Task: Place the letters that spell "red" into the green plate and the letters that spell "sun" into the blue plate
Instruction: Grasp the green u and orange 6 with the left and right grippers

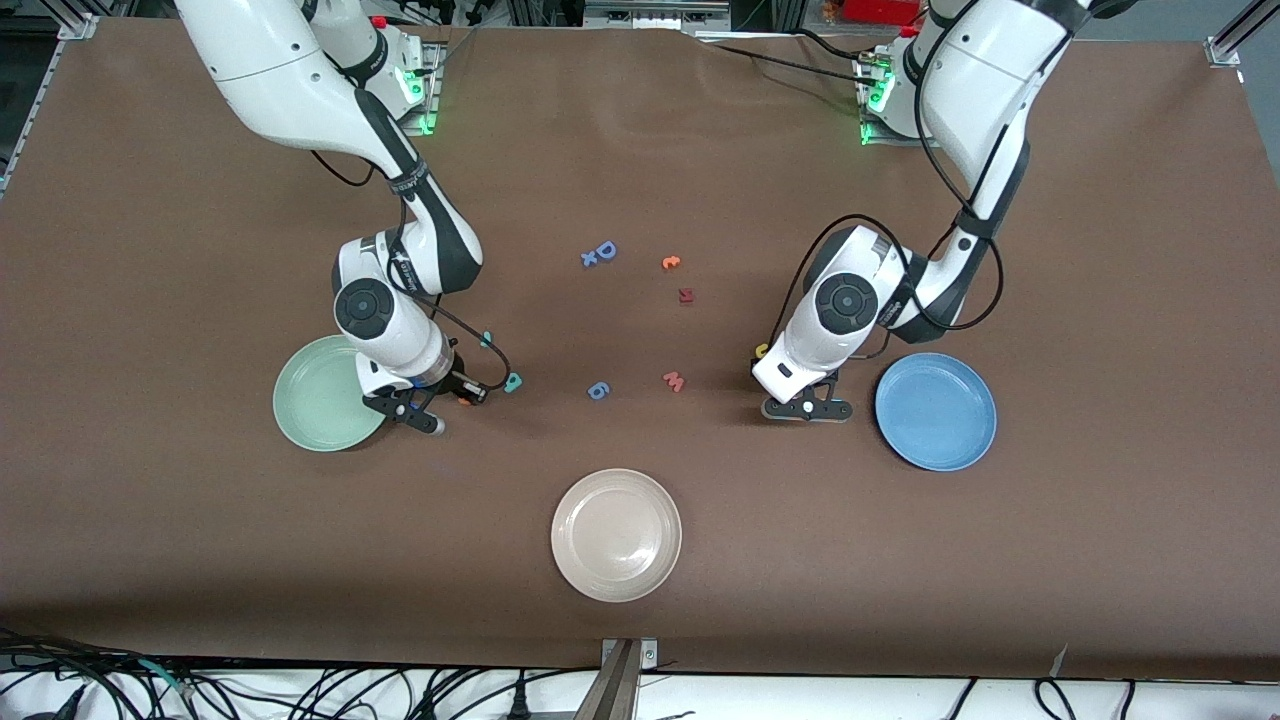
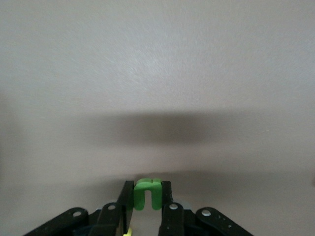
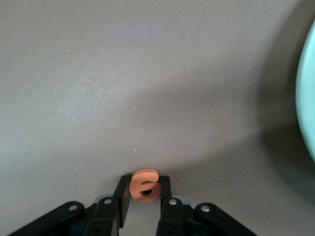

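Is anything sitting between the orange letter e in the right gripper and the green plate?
Nothing visible does. The right gripper is closed on the small orange foam letter "e" right beside the round pale mint-green plate, with only bare brown table between them.

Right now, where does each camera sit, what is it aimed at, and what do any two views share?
Front view: high across the table, facing both arms and the plates.
Left wrist view: on the left arm, down at the left gripper pinching the green n.
Right wrist view: on the right arm, down at the right gripper around the orange e.
Shared: green plate, at the right wrist view's edge.
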Motion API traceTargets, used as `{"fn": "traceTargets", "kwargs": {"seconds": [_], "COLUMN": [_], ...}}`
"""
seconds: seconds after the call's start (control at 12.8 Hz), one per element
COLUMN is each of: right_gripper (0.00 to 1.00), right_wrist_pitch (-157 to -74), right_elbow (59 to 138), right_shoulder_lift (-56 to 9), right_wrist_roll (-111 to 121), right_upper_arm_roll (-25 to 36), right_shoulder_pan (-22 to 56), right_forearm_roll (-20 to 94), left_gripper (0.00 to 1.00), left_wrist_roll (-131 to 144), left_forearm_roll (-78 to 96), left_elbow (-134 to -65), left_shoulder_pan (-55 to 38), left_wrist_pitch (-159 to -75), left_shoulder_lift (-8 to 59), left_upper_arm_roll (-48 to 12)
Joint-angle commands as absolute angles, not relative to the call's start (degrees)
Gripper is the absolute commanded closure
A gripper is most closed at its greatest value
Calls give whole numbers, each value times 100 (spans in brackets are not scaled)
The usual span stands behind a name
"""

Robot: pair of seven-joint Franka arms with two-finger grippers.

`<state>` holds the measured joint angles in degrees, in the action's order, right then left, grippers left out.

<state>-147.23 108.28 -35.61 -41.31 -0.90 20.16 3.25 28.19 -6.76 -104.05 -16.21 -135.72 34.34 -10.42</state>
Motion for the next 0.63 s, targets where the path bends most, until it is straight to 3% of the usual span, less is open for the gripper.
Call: {"fn": "traceTargets", "kwargs": {"seconds": [0.0, 0.55], "right_gripper": [87, 87], "right_wrist_pitch": [-14722, -13194], "right_elbow": [10942, 10951], "right_shoulder_lift": [-3516, -2567], "right_wrist_roll": [-4087, -3228], "right_upper_arm_roll": [-149, -150], "right_shoulder_pan": [1881, 1153], "right_forearm_roll": [334, -202], "left_gripper": [100, 100], "left_wrist_roll": [2822, 250], "left_forearm_roll": [-870, -905], "left_elbow": [-10301, -10353], "left_shoulder_pan": [-1600, -328], "left_wrist_pitch": [-12904, -12841], "left_shoulder_lift": [3042, 2971], "left_upper_arm_roll": [-1002, -993]}}
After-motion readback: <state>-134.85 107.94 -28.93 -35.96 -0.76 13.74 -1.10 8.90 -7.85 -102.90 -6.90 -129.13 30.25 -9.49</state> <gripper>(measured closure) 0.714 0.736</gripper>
